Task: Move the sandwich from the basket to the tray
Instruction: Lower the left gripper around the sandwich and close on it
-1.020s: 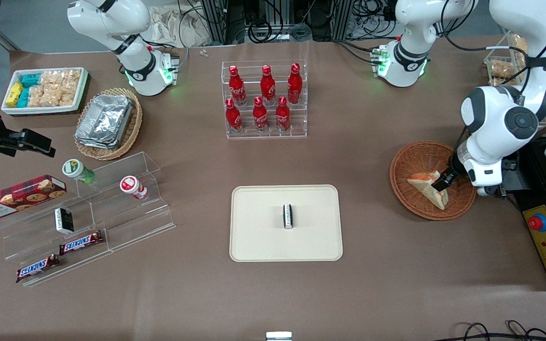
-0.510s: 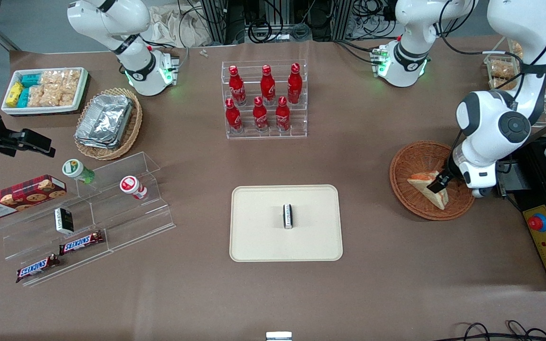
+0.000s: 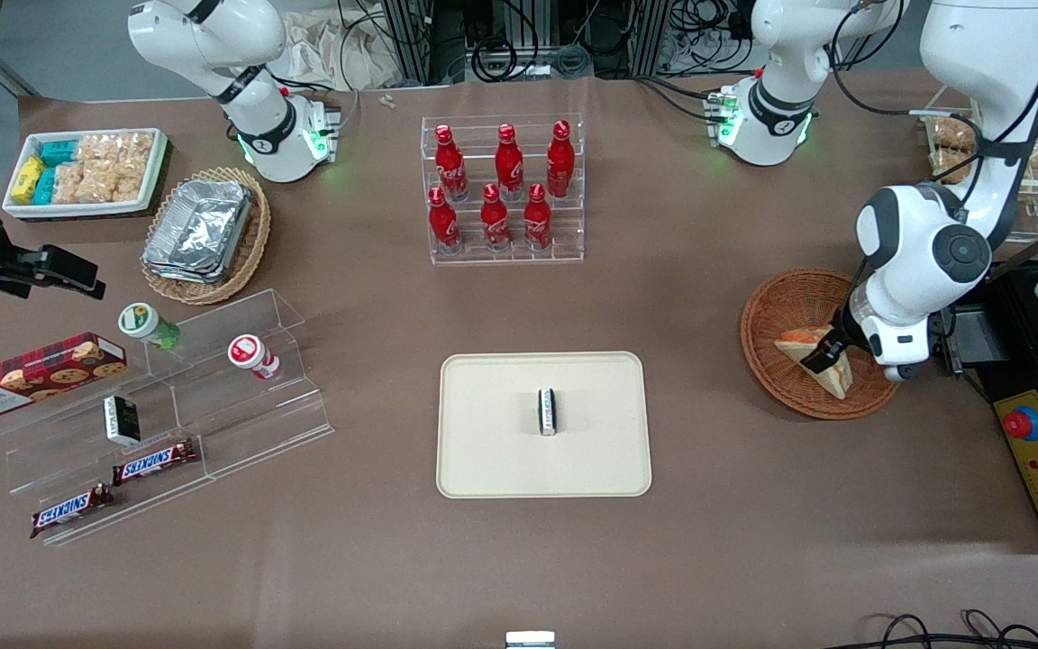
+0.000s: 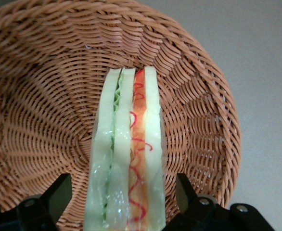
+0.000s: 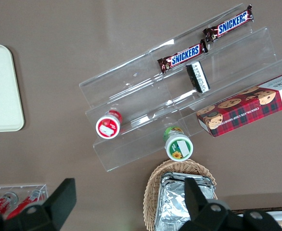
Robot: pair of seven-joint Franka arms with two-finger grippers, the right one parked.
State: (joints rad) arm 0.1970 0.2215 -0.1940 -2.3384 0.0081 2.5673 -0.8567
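The sandwich (image 3: 836, 379) lies in the reddish-brown wicker basket (image 3: 785, 297) at the working arm's end of the table. It stands on edge, showing green and orange-red filling between pale bread (image 4: 126, 159). My left gripper (image 3: 818, 359) is down inside the basket (image 4: 44, 96) and straddles the sandwich. It is open (image 4: 122, 185), with a black finger (image 4: 59, 192) on either side and a small gap to the bread. The cream tray (image 3: 501, 451) lies mid-table, nearer the front camera, with a small dark packet (image 3: 547, 411) on it.
A rack of red bottles (image 3: 505, 189) stands farther from the camera than the tray. A black control box with a red button (image 3: 1037, 460) sits beside the basket. Toward the parked arm's end are an acrylic snack shelf (image 3: 168, 397), a tan basket of foil containers (image 3: 208, 234) and a white bin (image 3: 86, 171).
The left arm's wrist has moved down a little and the fingertips have slid along the sandwich. The sandwich itself has stayed in the basket.
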